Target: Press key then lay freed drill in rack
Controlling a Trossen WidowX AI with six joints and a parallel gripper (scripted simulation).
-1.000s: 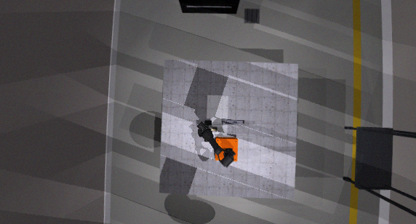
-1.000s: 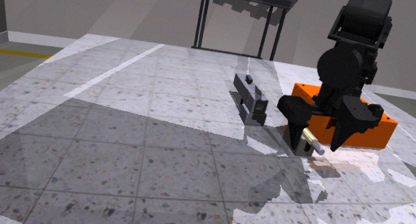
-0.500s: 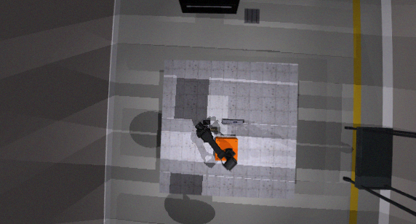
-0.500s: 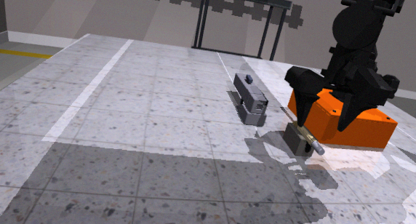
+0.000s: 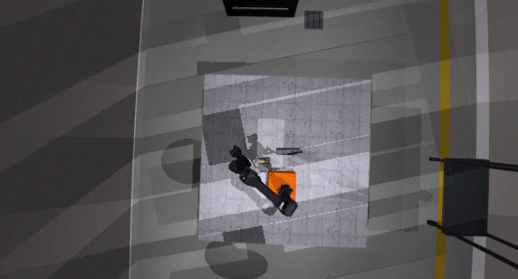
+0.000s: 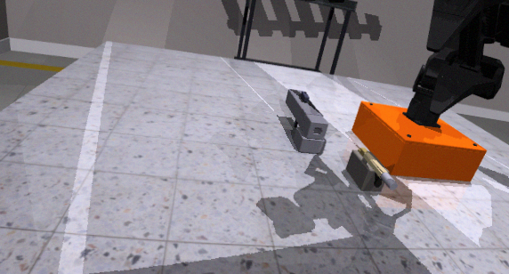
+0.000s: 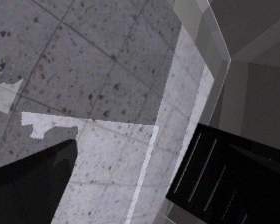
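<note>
The drill (image 6: pixel 377 166) (image 5: pixel 264 160), brass-coloured with a grey end, lies along the top of the small dark rack (image 6: pixel 358 171) beside the orange box. Its grey end sticks out past the rack's near side. The grey holder block (image 6: pixel 311 121) (image 5: pixel 283 150) stands farther back, with a hole in its near end and no drill showing there. The small dark key (image 6: pixel 304 95) is on its top. My gripper (image 5: pixel 234 158) is open and empty, left of the drill and rack in the top view. It is out of the exterior view. The wrist view shows one dark finger, the table and a black cabinet.
The orange box (image 6: pixel 440 165) (image 5: pixel 273 179) stands close beside the rack, under my arm (image 5: pixel 264 191). A black cabinet (image 5: pixel 263 1) (image 7: pixel 231 175) and a dark stand (image 5: pixel 466 196) (image 6: pixel 327 36) are beyond the tiled table (image 5: pixel 326 105).
</note>
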